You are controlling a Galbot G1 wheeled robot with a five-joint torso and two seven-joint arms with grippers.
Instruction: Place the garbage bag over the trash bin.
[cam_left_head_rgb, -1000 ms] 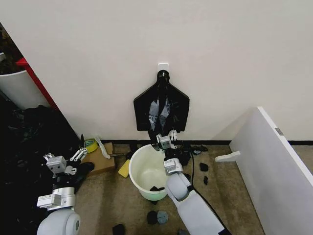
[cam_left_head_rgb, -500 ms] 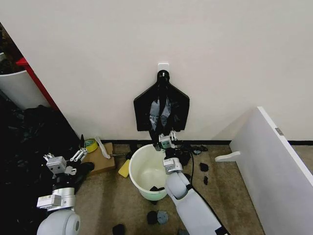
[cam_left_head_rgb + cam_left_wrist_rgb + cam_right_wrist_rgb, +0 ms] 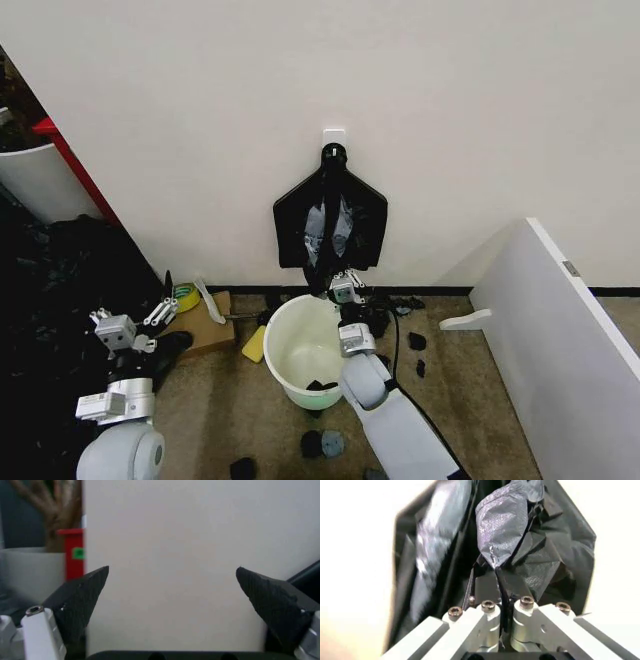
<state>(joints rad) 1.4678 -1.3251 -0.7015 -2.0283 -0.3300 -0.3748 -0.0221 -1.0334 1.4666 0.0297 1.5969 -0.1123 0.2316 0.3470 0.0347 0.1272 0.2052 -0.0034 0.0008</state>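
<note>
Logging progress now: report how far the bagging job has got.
Early stage. The right gripper is shut on the garbage bag, pinched at the hanging bundle on the wall. The trash bin stands bare, nothing over its rim. The left gripper waits open, aside.

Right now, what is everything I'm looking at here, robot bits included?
Trash bin: one, white, on the floor by the wall.
Garbage bag: one, glossy black, a fold drawn out of the bundle and pinched.
Bundle of bags: one, black, fan-shaped, hanging from a wall hook above the bin.
Tape roll: one, yellow-green, floor left of the bin.
Cardboard piece: one, brown, beside the tape.
Black scraps: several, around the bin.
White panel: one, leaning on the right.
Right gripper: above the bin's far rim, fingers shut on the bag.
Left gripper: low on the left, fingers open.
</note>
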